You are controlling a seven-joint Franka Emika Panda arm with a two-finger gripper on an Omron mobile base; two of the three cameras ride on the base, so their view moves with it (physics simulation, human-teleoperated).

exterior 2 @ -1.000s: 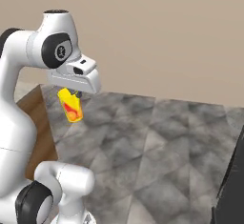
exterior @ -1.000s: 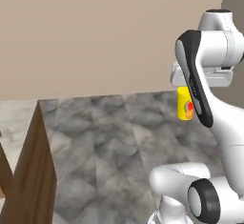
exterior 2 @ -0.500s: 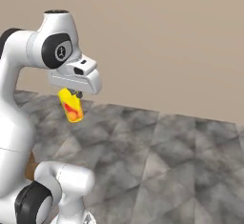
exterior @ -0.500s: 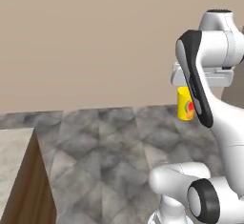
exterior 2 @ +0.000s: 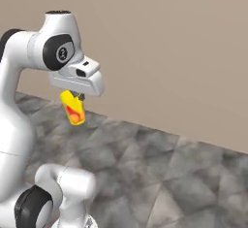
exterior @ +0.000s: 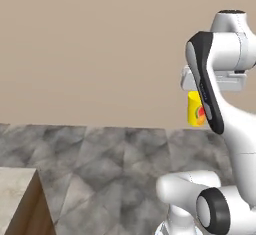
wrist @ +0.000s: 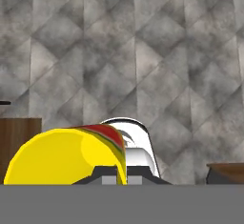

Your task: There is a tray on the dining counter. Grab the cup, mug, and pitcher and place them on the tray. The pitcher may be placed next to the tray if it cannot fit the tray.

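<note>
Grey stone-patterned floor (exterior: 115,169) spreads below the gripper (exterior 2: 76,96), which is clamped on the cup (exterior 2: 73,109): a yellow tumbler with a red-orange mark, hanging tilted just under it. Against the earlier frames, the base has turned; the wooden worktop corner (exterior: 22,204) sits lower left, and the cup's place in the gripper is unchanged.

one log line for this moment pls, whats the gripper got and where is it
gripper: shut on cup | cup: yellow, hanging tilted under the hand, clear of the grey tiled floor | backdrop: plain beige wall
</note>
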